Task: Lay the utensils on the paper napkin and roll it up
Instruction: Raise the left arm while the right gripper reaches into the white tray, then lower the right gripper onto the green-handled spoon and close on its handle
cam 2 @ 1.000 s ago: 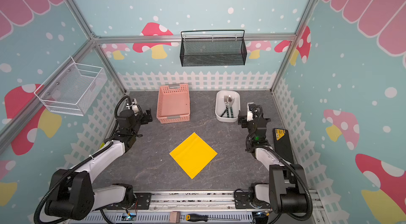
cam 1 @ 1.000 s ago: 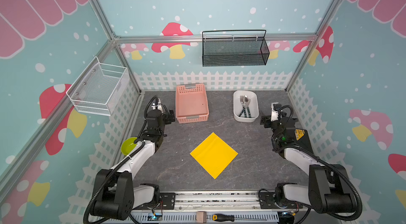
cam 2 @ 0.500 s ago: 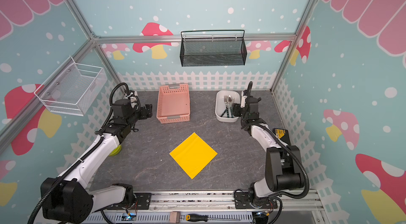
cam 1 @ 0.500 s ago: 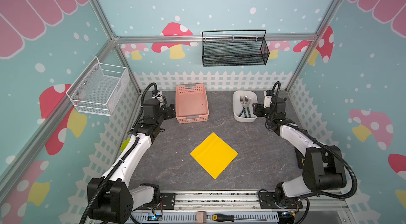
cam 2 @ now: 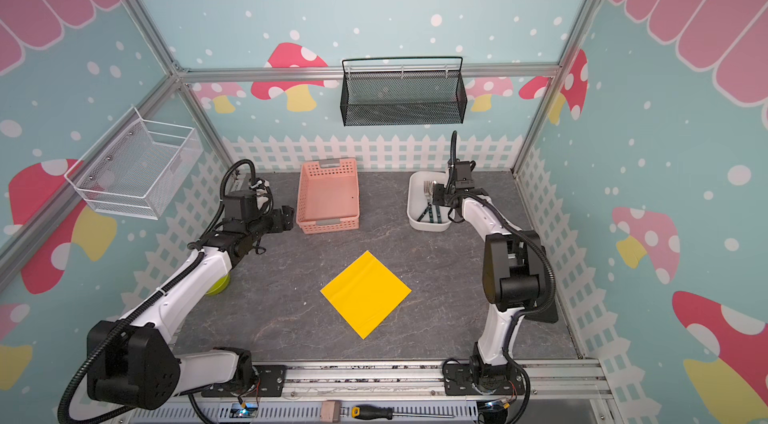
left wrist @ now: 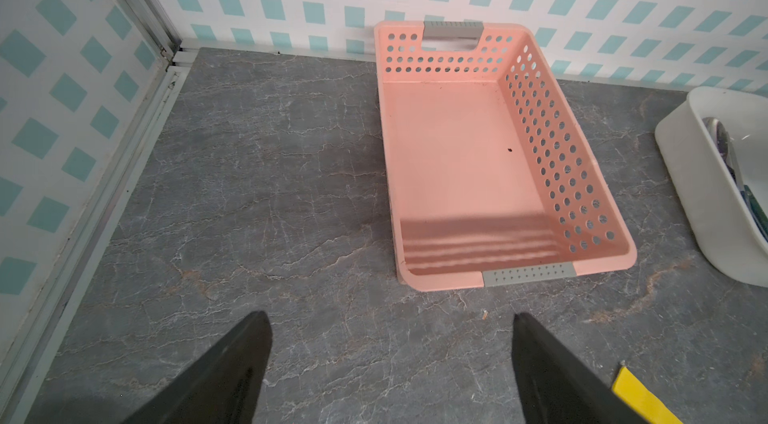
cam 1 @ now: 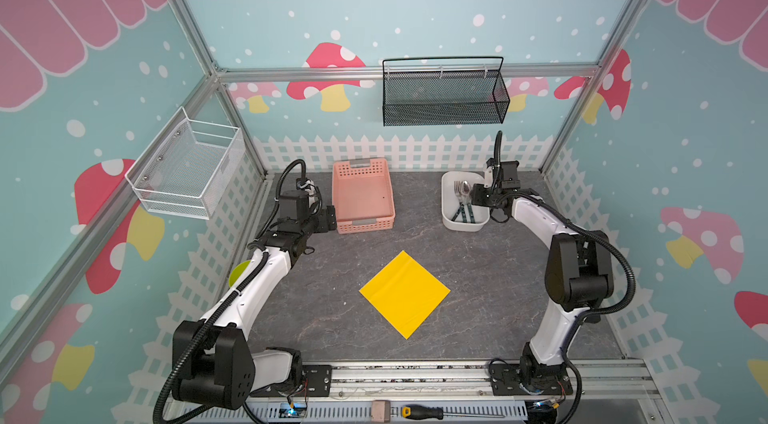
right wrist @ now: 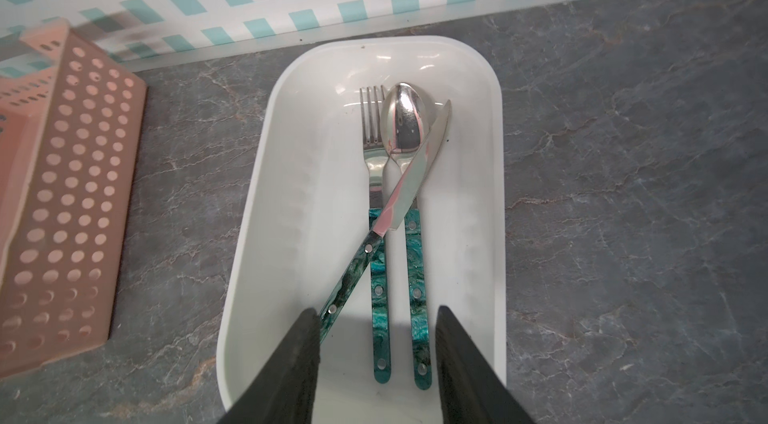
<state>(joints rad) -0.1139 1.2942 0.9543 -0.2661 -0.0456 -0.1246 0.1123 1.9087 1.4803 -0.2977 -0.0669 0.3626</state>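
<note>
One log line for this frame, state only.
phase: pre-grasp | right fingers: open, straddling utensils handles in white bin | left fingers: open, empty | yellow napkin: flat, bare

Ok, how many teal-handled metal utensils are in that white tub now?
3, all in the white plastic tub: the silver fork and silver spoon lie side by side, the silver knife diagonally across both. None appears hidden underneath.

Teal mushroom-print walls point(cam 1: 415, 27), white picket-fence trim point(cam 1: 415, 152), grey marbled floor point(cam 1: 332, 276), aluminium frame point(cam 1: 257, 76); even lighting.
</note>
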